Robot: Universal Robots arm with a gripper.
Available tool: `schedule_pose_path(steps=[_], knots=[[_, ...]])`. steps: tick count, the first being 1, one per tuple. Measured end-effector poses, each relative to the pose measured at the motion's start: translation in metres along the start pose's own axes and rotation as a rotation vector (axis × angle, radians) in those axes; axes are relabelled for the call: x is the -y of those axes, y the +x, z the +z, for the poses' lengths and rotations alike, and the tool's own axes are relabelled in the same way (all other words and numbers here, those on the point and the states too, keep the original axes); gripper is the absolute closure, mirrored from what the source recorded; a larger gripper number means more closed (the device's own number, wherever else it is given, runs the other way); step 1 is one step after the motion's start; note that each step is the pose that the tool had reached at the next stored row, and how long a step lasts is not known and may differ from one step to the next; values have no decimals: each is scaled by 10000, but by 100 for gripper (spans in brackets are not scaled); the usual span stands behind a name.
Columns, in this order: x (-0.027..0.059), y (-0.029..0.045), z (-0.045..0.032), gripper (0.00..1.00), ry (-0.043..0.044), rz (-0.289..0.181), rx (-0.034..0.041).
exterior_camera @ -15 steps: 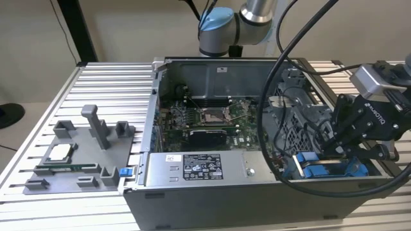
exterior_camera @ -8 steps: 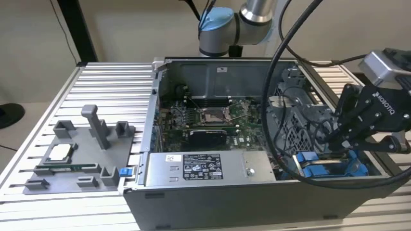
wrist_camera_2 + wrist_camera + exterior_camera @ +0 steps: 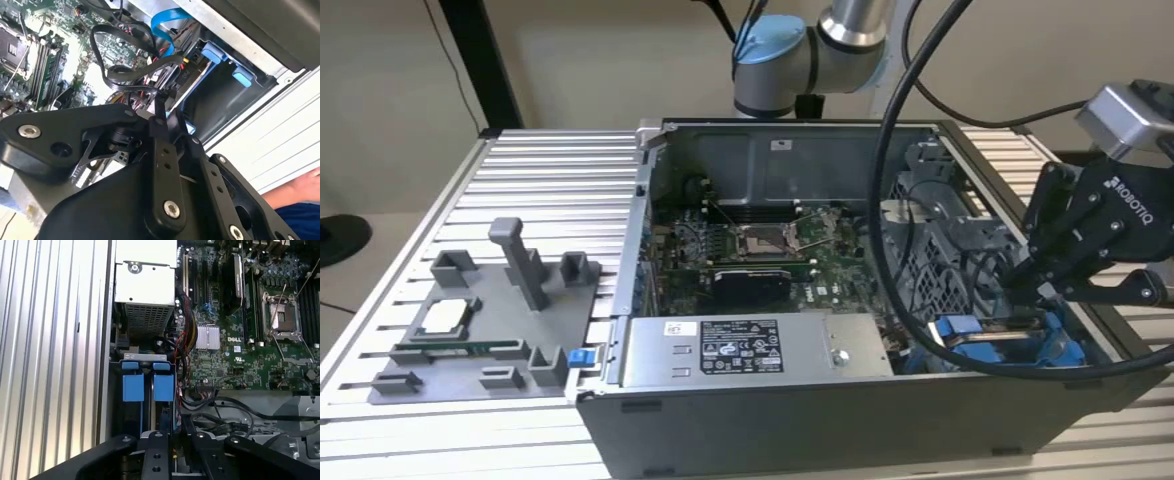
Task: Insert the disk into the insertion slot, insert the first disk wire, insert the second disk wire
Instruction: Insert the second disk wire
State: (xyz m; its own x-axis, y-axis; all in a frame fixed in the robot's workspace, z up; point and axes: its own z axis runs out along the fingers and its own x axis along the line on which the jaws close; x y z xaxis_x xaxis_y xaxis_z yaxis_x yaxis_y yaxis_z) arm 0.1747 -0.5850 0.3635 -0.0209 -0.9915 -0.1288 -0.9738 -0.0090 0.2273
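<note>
The disk (image 3: 977, 333), silver in its bright blue carrier, lies in the insertion slot (image 3: 1067, 352) at the case's front corner on the exterior view's right. Its two blue tabs (image 3: 148, 384) show in the first wrist view within the grey bay frame (image 3: 144, 357). My black gripper (image 3: 1037, 295) hangs just above the disk's inner end. In the second wrist view the gripper (image 3: 159, 114) has its fingers drawn together on the end of a looped black flat wire (image 3: 114, 75), right by the drive's edge (image 3: 183, 75). A blue flat cable (image 3: 164, 25) runs beyond it.
The open computer case (image 3: 787, 420) stands on a ribbed aluminium table (image 3: 547, 170). A grey labelled power-supply box (image 3: 747, 350) sits beside the bay, the motherboard (image 3: 761, 250) behind it. A grey fixture tray (image 3: 480, 330) lies at the exterior view's left. A person's hand (image 3: 306, 184) rests nearby.
</note>
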Motion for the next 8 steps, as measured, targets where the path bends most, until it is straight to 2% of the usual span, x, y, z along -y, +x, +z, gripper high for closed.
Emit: schedule_pose_path(steps=[3,8], knots=[[-1,0,-1,0,41,-5,-1],[-1,-2,-1,0,269,-36,-4]])
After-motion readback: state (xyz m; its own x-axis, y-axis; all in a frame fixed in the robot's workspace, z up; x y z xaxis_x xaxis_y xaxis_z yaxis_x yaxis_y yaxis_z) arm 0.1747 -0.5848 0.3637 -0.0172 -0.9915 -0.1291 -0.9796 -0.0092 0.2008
